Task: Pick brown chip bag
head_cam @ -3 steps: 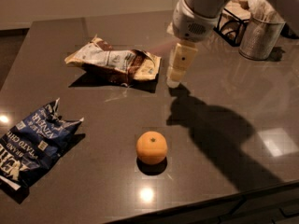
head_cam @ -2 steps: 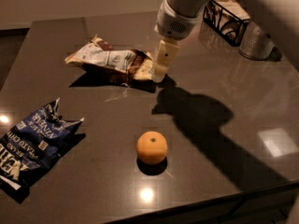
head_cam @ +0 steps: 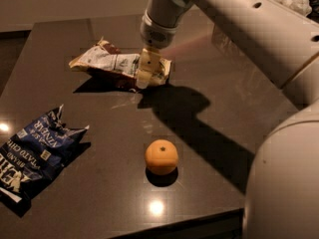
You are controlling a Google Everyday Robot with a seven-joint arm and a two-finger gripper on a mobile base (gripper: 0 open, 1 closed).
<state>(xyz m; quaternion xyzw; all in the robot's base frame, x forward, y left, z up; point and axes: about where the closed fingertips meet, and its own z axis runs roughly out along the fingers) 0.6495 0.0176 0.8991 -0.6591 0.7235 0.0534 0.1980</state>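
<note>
The brown chip bag (head_cam: 110,63) lies flat on the dark table at the back left, tan-cream with dark brown patches and pale lettering. My gripper (head_cam: 146,72) hangs from the pale arm that reaches in from the upper right. It is over the bag's right end, with its cream fingertips down at the foil. The bag's right end is partly hidden behind the gripper.
An orange (head_cam: 161,156) sits near the table's front middle. A dark blue chip bag (head_cam: 35,151) with white lettering lies at the front left. The table's front edge (head_cam: 174,222) runs along the bottom. My arm and body fill the right side.
The gripper has moved left and a little down, from beside the brown bag's right end to over it. The bags and the orange have kept their places on the table.
</note>
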